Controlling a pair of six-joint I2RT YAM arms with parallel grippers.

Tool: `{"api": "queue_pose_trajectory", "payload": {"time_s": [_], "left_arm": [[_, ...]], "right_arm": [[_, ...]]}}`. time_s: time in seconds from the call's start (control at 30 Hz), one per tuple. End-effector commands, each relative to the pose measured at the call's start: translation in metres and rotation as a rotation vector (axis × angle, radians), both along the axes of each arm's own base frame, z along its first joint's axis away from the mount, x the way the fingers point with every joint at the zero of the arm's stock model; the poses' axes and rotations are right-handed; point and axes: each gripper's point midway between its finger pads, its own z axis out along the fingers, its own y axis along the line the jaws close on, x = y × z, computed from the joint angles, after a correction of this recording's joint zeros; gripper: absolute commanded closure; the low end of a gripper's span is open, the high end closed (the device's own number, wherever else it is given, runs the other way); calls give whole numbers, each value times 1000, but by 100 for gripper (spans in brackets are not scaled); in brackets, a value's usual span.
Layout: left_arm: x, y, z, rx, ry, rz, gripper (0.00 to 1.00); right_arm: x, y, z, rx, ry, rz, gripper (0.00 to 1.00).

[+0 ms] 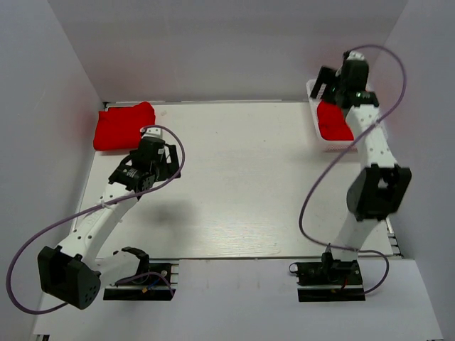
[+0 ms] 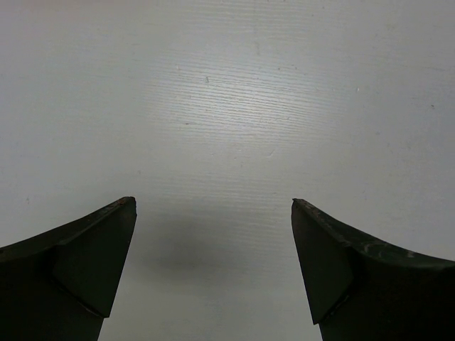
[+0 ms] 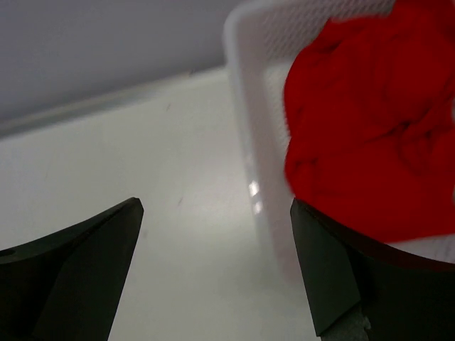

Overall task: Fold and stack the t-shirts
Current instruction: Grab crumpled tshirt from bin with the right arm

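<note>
A folded red t-shirt (image 1: 122, 125) lies at the table's far left corner. A crumpled red t-shirt (image 1: 332, 121) lies in the white mesh basket (image 1: 318, 132) at the far right; it also shows in the right wrist view (image 3: 370, 135). My left gripper (image 1: 170, 165) is open and empty over bare table, just right of and nearer than the folded shirt; its wrist view (image 2: 213, 206) shows only table between the fingers. My right gripper (image 1: 325, 82) is open and empty, raised over the basket's far left corner, with the crumpled shirt beside its right finger (image 3: 334, 277).
Grey walls close in the table on the left, back and right. The basket's white rim (image 3: 249, 106) stands between the table and the crumpled shirt. The arm bases sit at the near edge.
</note>
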Motion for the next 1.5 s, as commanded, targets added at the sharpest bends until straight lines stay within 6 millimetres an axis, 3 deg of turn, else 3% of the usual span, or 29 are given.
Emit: {"api": "queue_pose_trajectory", "payload": {"time_s": [0.0, 0.03, 0.07, 0.1, 0.17, 0.23, 0.27, 0.33, 0.37, 0.4, 0.43, 0.47, 0.53, 0.73, 0.83, 0.87, 0.9, 0.97, 1.0, 1.03, 1.1, 1.13, 1.17, 1.27, 1.3, 1.43, 1.47], "left_arm": [[10, -5, 16, -21, -52, -23, 0], [13, -6, 14, -20, -49, -23, 0], [14, -6, 12, -13, -53, -30, 0], [14, -6, 9, -2, -43, -36, 0], [21, -8, 8, 5, -45, -43, 0], [25, -9, 10, 2, -54, -43, 0], [26, -9, 6, 6, -42, -43, 0], [32, -12, 8, -1, -61, -43, 0], [32, -11, 8, 7, -61, -50, 0], [32, -12, 4, 12, -48, -50, 0], [33, -12, 0, 17, -35, -50, 0], [34, -12, -3, 20, -26, -51, 0], [37, -13, -5, 22, -19, -51, 0], [42, -14, -19, 50, 38, -45, 0], [45, -15, -19, 50, 38, -45, 0], [47, -15, -15, 47, 30, -45, 0], [47, -15, -15, 47, 30, -45, 0], [48, -16, -11, 44, 21, -45, 0], [48, -16, -11, 43, 21, -45, 0], [48, -16, -11, 43, 21, -45, 0], [49, -16, 0, 32, -11, -44, 0], [48, -16, 3, 29, -19, -44, 0], [46, -15, 2, 39, -11, -50, 0], [43, -15, 17, 23, -51, -63, 0], [42, -15, 20, 20, -60, -63, 0], [39, -18, 29, -10, -84, -73, 0], [37, -19, 35, -23, -98, -81, 0]], "right_arm": [[42, -74, -24, -124, 100, -144, 10], [48, -91, -25, -139, 106, -175, 10], [73, -100, -44, -152, 118, -188, 10], [83, -112, -27, -195, 74, -216, 10], [108, -126, -28, -193, 10, -245, 10], [117, -133, -63, -195, 28, -242, 10], [136, -137, -48, -194, -82, -251, 10], [146, -141, -73, -197, -72, -253, 10], [152, -144, -75, -203, -83, -250, 10], [158, -146, -109, -209, -36, -251, 10], [164, -152, -101, -234, -64, -263, 10], [167, -154, -106, -242, -64, -268, 10], [169, -161, -138, -250, -24, -281, 10], [156, -173, -206, -226, 99, -307, 10], [152, -170, -220, -216, 133, -294, 10], [150, -172, -225, -217, 144, -299, 13], [149, -167, -229, -208, 153, -279, 25], [150, -165, -223, -203, 141, -267, 46], [152, -161, -216, -189, 128, -253, 72], [152, -160, -211, -183, 118, -244, 79], [157, -156, -171, -178, 43, -220, 100], [159, -158, -159, -182, 17, -226, 100], [159, -158, -120, -186, -47, -229, 100], [157, -155, -83, -208, -111, -205, 100], [154, -156, -53, -220, -160, -207, 100], [128, -151, 39, -260, -281, -200, 100], [124, -149, 47, -262, -288, -191, 100]]}}
